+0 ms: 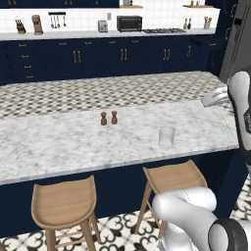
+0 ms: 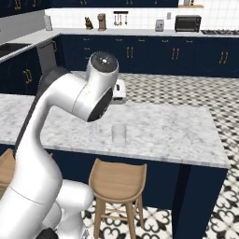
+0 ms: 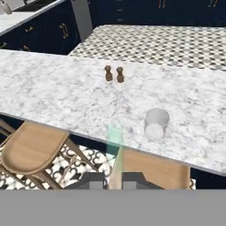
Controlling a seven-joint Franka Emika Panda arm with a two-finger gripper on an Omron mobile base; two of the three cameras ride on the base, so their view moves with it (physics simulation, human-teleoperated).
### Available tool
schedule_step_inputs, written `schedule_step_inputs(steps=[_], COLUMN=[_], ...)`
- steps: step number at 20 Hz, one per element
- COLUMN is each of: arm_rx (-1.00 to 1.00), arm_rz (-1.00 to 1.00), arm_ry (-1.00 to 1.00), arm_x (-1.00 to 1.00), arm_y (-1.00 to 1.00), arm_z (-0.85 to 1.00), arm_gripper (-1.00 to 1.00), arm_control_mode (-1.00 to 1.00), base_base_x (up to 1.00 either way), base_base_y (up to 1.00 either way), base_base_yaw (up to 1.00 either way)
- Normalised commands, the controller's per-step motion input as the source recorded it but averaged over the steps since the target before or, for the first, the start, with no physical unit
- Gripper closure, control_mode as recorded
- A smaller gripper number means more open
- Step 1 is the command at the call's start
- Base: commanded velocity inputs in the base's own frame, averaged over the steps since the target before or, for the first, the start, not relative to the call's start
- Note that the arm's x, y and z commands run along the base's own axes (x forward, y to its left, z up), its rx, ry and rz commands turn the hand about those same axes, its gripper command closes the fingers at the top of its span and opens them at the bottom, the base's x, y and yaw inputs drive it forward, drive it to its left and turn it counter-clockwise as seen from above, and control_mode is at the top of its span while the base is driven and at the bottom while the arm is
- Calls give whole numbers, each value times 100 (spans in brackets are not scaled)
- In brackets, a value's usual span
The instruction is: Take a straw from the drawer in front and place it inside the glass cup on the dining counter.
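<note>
Claw (image 3: 114,178) grips straw (image 3: 114,145) (pale green) near glass cup (image 3: 156,124).

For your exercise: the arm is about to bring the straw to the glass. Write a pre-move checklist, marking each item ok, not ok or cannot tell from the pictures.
1. Straw held: ok. The gripper is shut on the pale green translucent straw, which sticks out ahead of the fingertips.
2. Target upright: ok. The small clear glass cup stands on the white-grey veined marble dining counter.
3. Cup free to receive: ok. Nothing shows inside it.
4. Straw over the cup: not ok. In the hand view its tip lies left of the cup.
5. Two small brown shakers out of the way: ok. They stand apart from the cup.
6. Straw's height above the rim: cannot tell.
</note>
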Motion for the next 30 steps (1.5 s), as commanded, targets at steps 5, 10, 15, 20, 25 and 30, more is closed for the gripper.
schedule_step_inputs(steps=[5,10,15,20,25,30], arm_rx=[25,16,12,4,0,0], arm_rz=[18,16,14,13,12,8], arm_ry=[-30,-20,-16,-13,-6,0], arm_x=[8,29,33,45,59,54], arm_y=[-12,0,18,16,0,1], arm_z=[8,1,0,-11,-36,-29], arm_gripper=[100,100,100,100,100,100], arm_control_mode=[-100,-100,-100,-100,-100,-100], base_base_x=[0,0,0,0,0,0], base_base_y=[0,0,0,0,0,0], base_base_yaw=[0,0,0,0,0,0])
